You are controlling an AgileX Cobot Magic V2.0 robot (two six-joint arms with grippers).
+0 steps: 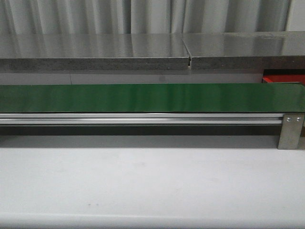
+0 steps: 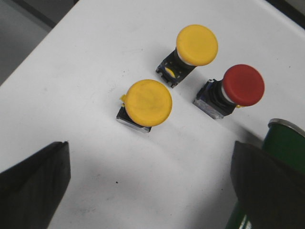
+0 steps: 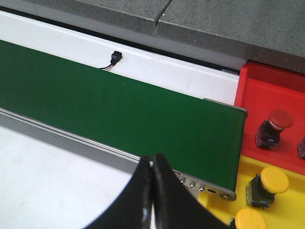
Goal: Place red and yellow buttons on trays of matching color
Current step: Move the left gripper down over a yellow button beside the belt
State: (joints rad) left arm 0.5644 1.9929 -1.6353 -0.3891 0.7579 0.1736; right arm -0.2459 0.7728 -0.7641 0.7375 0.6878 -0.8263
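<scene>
In the left wrist view two yellow buttons [image 2: 149, 102] [image 2: 196, 45] and one red button [image 2: 243, 85] stand on the white table, ahead of my open left gripper [image 2: 151, 183], whose fingers [image 2: 35, 183] have nothing between them. My right gripper [image 3: 152, 164] is shut and empty, hovering over the near rail of the green belt [image 3: 119, 114]. Past the belt's end, a red tray [image 3: 271, 86] holds a red button [image 3: 272, 126] and a yellow tray [image 3: 248, 164] holds two yellow buttons [image 3: 268, 183] [image 3: 250, 219]. The front view shows neither gripper.
The green conveyor belt [image 1: 152, 98] with its aluminium rail [image 1: 143, 118] crosses the front view, with white table [image 1: 152, 181] before it and a grey counter [image 1: 152, 50] behind. A small black connector with wire [image 3: 114, 58] lies beyond the belt. The belt's roller end [image 2: 286, 143] is beside the left gripper.
</scene>
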